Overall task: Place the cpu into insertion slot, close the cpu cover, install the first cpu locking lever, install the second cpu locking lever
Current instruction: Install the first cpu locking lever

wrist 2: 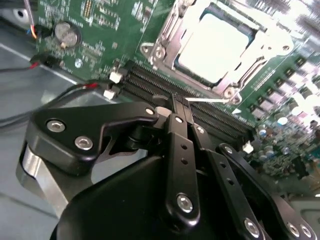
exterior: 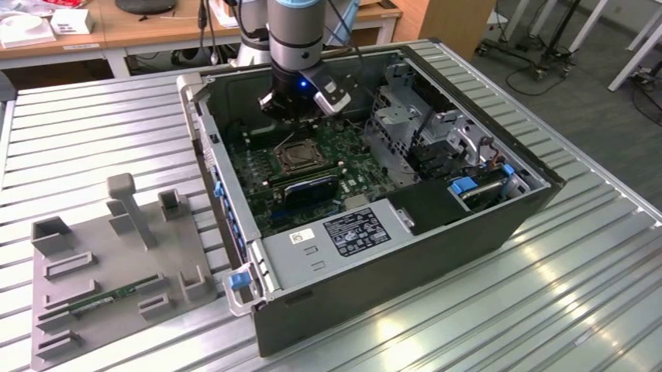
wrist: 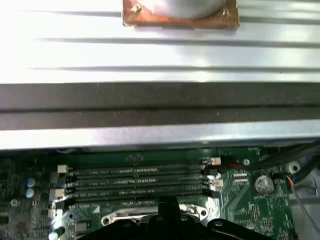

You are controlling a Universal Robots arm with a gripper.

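cpu: the cpu [wrist 2: 214,47] lay flat in the insertion slot [exterior: 294,157], pale face up.
cpu cover: the cpu cover [wrist 2: 172,30] framed the chip, seemingly down.
pincer: the pincer [wrist 2: 176,106] hung over the memory slots [wrist 2: 165,92] just beside the socket, fingers drawn together, gripping nothing.
surroundings: motherboard in the open computer case [exterior: 517,225], on the ribbed surface [exterior: 93,139].

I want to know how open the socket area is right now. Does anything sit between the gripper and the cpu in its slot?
Nothing visible does. In the second wrist view the gripper hangs over the black memory slots, and the cpu lies beyond them in the insertion slot with its pale face uncovered.
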